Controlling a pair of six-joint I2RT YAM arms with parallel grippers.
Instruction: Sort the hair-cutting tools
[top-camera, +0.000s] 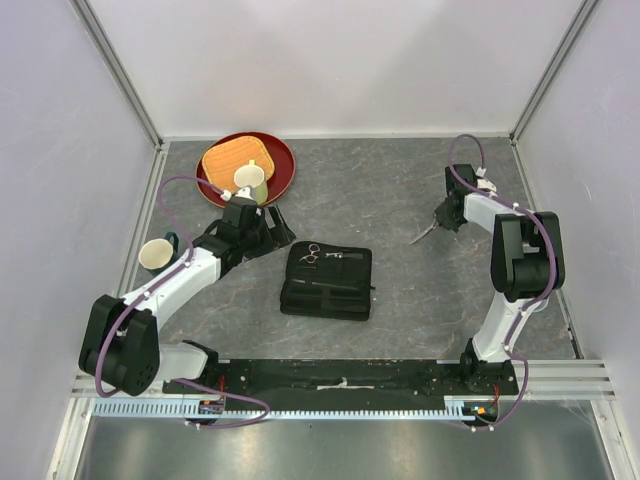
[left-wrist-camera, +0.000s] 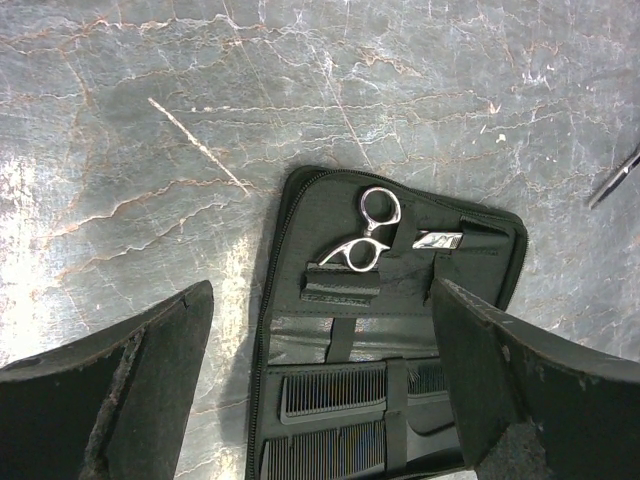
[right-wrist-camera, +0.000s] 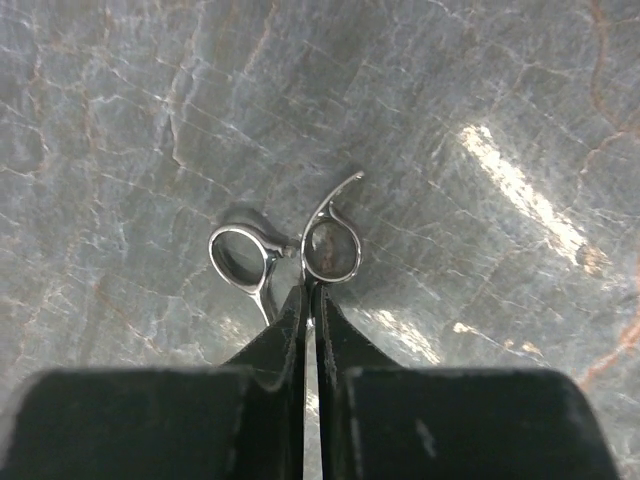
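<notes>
A black zip case (top-camera: 327, 281) lies open mid-table. One pair of silver scissors (left-wrist-camera: 366, 237) sits in its upper half, also seen from above (top-camera: 309, 254). Two black combs (left-wrist-camera: 335, 391) are tucked under straps in its lower half. My left gripper (left-wrist-camera: 320, 385) is open and empty, hovering just off the case's back-left corner. My right gripper (right-wrist-camera: 308, 300) is shut on a second pair of silver scissors (right-wrist-camera: 285, 256), holding it by the shank just above the table at the right (top-camera: 428, 231).
A red plate (top-camera: 281, 179) with a tan board and a cup stands at the back left. A cream mug (top-camera: 157, 254) stands at the left edge. Walls enclose the table on three sides.
</notes>
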